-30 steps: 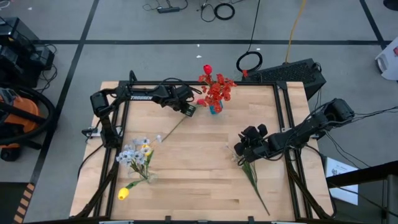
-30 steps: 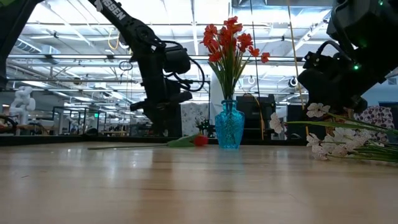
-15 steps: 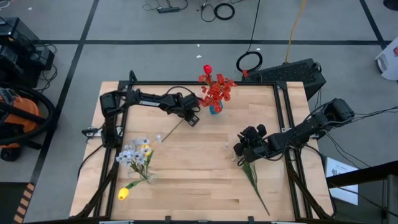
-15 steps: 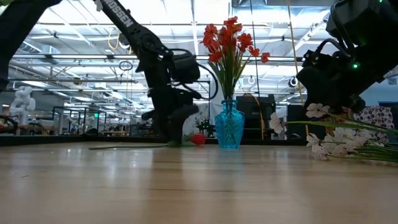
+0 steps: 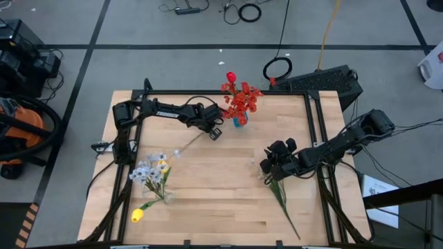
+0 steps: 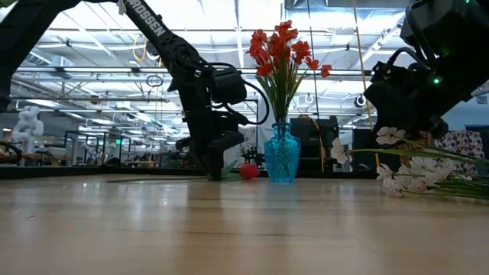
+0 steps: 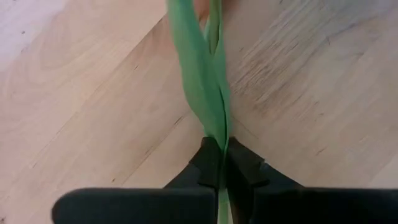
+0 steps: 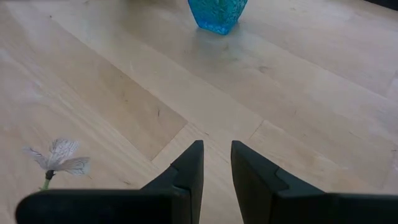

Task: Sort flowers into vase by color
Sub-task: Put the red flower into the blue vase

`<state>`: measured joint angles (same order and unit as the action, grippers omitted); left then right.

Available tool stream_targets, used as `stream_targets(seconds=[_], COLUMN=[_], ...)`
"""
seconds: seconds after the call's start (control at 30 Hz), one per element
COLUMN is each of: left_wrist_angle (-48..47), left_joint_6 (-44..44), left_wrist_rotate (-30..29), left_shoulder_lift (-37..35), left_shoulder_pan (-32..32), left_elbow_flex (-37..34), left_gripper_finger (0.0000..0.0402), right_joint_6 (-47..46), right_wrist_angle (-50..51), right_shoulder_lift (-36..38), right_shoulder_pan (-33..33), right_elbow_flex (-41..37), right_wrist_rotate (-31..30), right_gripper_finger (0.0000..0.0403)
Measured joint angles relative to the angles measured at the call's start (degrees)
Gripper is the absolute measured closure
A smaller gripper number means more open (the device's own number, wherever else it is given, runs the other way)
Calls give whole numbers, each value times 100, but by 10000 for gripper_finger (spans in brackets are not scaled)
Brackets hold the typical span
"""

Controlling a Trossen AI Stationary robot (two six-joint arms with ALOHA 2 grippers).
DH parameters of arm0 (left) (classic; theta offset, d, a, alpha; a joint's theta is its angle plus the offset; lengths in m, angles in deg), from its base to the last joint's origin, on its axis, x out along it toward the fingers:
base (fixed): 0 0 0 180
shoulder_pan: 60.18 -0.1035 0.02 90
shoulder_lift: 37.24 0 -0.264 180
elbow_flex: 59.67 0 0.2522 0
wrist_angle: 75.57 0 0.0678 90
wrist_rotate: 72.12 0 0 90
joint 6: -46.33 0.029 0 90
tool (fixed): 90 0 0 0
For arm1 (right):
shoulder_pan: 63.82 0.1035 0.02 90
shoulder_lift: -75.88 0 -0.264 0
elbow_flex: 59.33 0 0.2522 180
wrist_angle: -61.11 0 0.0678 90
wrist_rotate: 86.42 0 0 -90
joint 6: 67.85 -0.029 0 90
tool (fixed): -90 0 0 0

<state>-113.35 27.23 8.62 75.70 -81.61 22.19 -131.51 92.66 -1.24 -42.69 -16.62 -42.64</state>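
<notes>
A teal-blue vase (image 5: 239, 122) stands at the table's far middle and holds several red flowers (image 5: 240, 97). A red-bud flower (image 6: 248, 171) lies on the table just left of the vase, its stem (image 5: 190, 144) running toward the near left. My left gripper (image 5: 213, 131) is down at the table, shut on that stem. My right gripper (image 5: 266, 166) hovers open and empty over white blossom sprays (image 6: 416, 176) at the right. I cannot make out the clear glass vase. My left gripper pinches the red-bud flower's green stem and leaf (image 7: 214, 127) between its two fingers (image 7: 208, 163), near the bud end. The fingers point down from above and lie across the stem. The flower lies on the table.
A heap of pale white-grey and yellow flowers (image 5: 154, 173) lies at the near left, with a yellow bud (image 5: 137, 216) closer to the near edge. A long green stem (image 5: 285, 204) runs from under my right gripper toward the near edge. The wooden table (image 5: 214, 200) is bare at its middle.
My left gripper has moved toward the table's near edge and gone down to the table, onto the red-bud flower's stem beside the vase. The flower stays on the table.
</notes>
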Motion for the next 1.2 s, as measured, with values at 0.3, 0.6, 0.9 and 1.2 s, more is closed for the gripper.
stream_targets(seconds=[0.3,0.6,0.9,1.2], left_wrist_angle=[412,1398,5279,7836], left_joint_6=[-150,-156,-133,591], left_wrist_rotate=[-89,-43,1057,1306], left_shoulder_lift=[-456,-1443,-2432,-2654], left_shoulder_pan=[-184,-495,-592,-513], left_elbow_flex=[-46,-751,-2307,-2826], left_gripper_finger=[396,398,398,395], right_joint_6=[-17,-221,-173,-164], right_wrist_angle=[-397,-468,-647,-693], right_shoulder_lift=[0,0,-2,-4], right_shoulder_pan=[0,82,111,111], right_elbow_flex=[0,-2,-4,-4], right_wrist_rotate=[4,156,22,-76], right_gripper_finger=[330,330,330,330])
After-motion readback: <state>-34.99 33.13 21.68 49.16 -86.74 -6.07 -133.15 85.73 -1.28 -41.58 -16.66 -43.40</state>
